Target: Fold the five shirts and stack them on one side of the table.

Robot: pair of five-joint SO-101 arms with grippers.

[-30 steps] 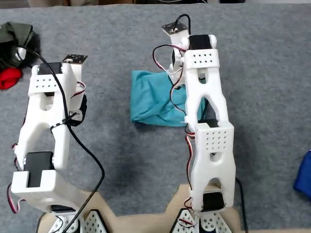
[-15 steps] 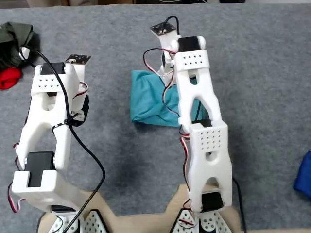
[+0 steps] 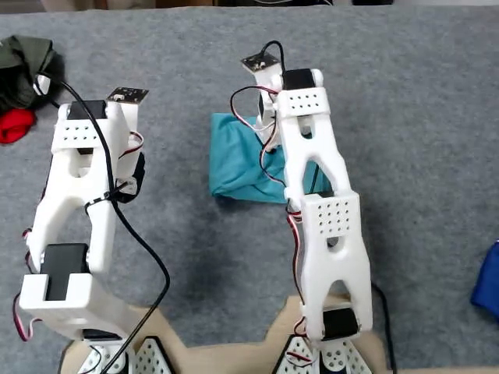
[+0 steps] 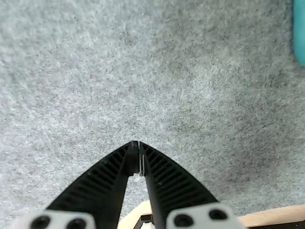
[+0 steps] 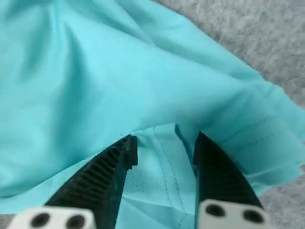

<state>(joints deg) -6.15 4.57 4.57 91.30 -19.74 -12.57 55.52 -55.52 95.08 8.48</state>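
Two arms share a grey desk point(image 3: 421, 117), and over the past second only one of them has really stirred. The right arm point(image 3: 316, 164) has swung its wrist leftward across the teal shirt point(image 3: 234, 156), which lies near the middle of the desk and has not shifted. The right gripper point(image 5: 164, 143) now hangs low over the cloth with its jaws apart, straddling a stitched seam below a raised fold and clamped on nothing. The left arm point(image 3: 78, 171) has scarcely moved. The left gripper point(image 4: 138, 151) is poised over bare desk near the shirt's edge, its jaws pressed together and empty.

The sweep reads as a search for a fresh hold on the teal shirt, which already looks doubled into a rough rectangle. On that judgement the next fold, or the carry to one side, has not begun, and no stack of folded shirts yet stands anywhere on the desk.

By the count there are two arms, two grippers and four shirts, against the five the task names. One is the teal shirt at centre. One dark green shirt point(image 3: 19, 66) is bunched at the far left corner, with one red shirt point(image 3: 15, 125) just beside it. One blue shirt point(image 3: 490, 280) sits at the right edge, too cropped to tell whether it is folded.
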